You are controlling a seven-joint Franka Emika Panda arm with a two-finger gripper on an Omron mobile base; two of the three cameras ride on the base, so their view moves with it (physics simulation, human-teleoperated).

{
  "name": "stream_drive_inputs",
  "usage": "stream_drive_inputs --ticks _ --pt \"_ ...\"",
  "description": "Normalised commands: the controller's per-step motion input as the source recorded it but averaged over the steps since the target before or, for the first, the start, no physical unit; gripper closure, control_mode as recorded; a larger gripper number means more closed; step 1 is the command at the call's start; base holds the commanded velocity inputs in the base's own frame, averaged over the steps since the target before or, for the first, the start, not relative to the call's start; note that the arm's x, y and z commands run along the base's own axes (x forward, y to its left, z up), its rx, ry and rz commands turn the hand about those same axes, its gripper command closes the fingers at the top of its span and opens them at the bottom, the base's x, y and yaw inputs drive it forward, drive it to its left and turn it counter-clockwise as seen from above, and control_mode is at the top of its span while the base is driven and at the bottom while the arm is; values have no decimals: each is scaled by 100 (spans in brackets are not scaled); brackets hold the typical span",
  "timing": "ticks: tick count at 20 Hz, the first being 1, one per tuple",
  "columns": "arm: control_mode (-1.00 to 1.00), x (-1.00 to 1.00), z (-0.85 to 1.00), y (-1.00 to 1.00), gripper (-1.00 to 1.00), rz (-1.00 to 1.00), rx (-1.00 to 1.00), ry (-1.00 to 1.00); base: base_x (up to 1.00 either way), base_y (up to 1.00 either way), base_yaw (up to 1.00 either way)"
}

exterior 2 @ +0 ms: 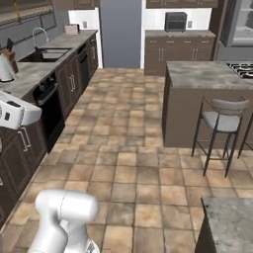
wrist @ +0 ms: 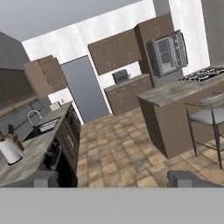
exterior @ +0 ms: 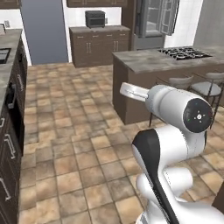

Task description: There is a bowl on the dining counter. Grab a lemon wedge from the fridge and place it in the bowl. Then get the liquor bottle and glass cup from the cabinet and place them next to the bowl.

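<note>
Now the gripper [wrist: 114, 178] is wide open and holds nothing, carried high, I think because the robot is only travelling. The fridge [wrist: 167, 56] stands far across the tiled floor [exterior: 70, 131] with its doors open, probably ready for taking the lemon wedge.

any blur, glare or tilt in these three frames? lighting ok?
Left base view: flat, even rendered light, no glare; the near arm looks soft, the fridge far off and small. Right base view: the same flat light, level horizon, no shadows under the stool. Hand view: rolled, so walls and the fridge lean; the fingertips are blurred.
</note>
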Motion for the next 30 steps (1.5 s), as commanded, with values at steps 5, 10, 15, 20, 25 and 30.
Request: stream_drive_inputs --ticks 5,10,15,20,25,30 --pt "100 0 0 0 -100 0 0 0 100 -4 0" --pt "100 0 0 0 -100 0 0 0 100 -5 0" --pt "100 0 0 0 -100 0 0 0 100 -6 0" --pt "100 0 0 0 -100 0 0 0 100 -1 0" --pt "100 0 0 0 -100 0 0 0 100 0 -3" --pt "100 0 0 0 -100 0 0 0 100 0 -6"
